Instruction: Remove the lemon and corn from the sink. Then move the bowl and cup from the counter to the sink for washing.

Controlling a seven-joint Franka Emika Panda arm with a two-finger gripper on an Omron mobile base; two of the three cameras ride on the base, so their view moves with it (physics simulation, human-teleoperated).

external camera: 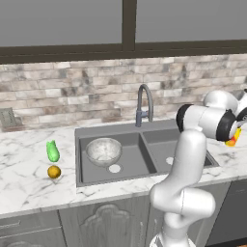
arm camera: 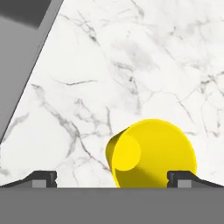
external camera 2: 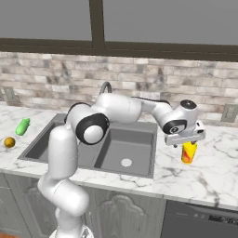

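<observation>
Hand view looks straight down on the cup (arm camera: 151, 153), a yellow cylinder standing on the marble table (arm camera: 131, 65), its mouth up toward the camera. The two dark fingertips (arm camera: 43, 178) rise at the bottom edge, the left one clear of the cup, the right one over its mouth, and well apart; the jaws stand wide open and hold nothing. The cup sits nearer the right-hand tip than the left, so they are not quite centred on it. At the upper left runs the grey edge of the sink (arm camera: 22, 65).

Right base view shows the gripper (external camera 2: 186, 139) hanging just above the cup (external camera 2: 188, 152), which stands on the table to the right of the sink (external camera 2: 135, 172).

Farther off, in the left base view, the bowl (external camera: 103, 151) already lies in the left basin of the sink (external camera: 79, 159). Beyond it, on the table to the left of the sink, the corn (external camera: 52, 151) and the lemon (external camera: 54, 171) lie near each other, both clear of the basins.

By that showing, three parts of the job look done: lemon and corn are out, and the bowl is in. Only the cup is left. It has yet to be gripped, lifted and carried across into a basin.
</observation>
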